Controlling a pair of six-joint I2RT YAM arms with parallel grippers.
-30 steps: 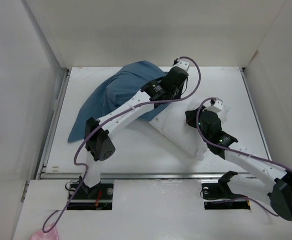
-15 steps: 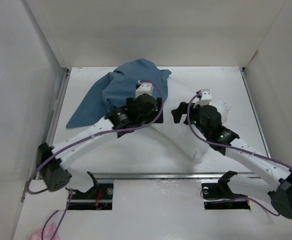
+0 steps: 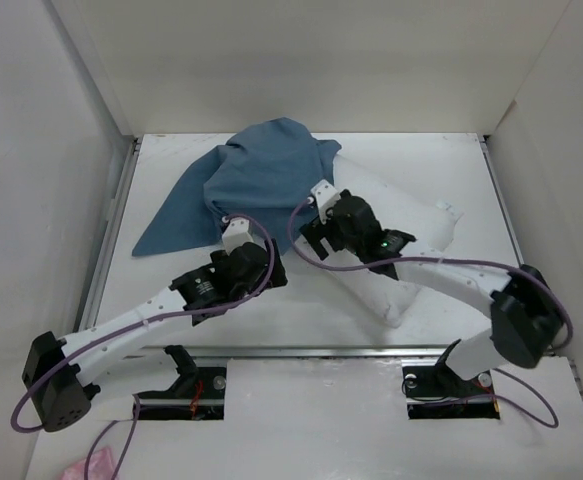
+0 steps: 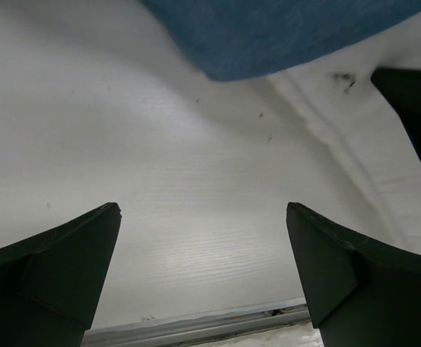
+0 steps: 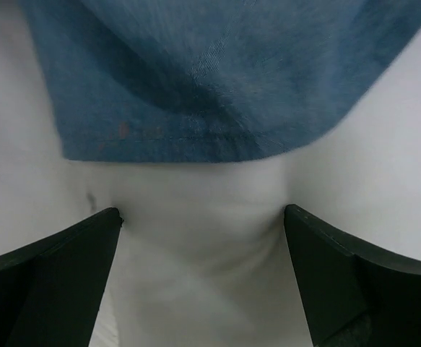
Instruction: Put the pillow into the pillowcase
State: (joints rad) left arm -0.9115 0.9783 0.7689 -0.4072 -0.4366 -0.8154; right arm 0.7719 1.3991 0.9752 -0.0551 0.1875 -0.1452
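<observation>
Both grippers are spread wide open, gripping nothing. The left gripper [image 4: 203,215] hangs over the table [image 4: 123,144]. The right gripper [image 5: 203,217] is over the pillow [image 5: 196,246], right by the pillowcase [image 5: 217,72] hem.

Both grippers have let go. The left gripper [image 4: 203,213], clamped at the far right end of the pillowcase [image 3: 261,175] a second ago, has drawn back to the pillowcase's near edge, jaws wide over the table [image 3: 171,290]. The right gripper [image 5: 203,213] has swung left from well right of the pillowcase to its hem, jaws spread
</observation>
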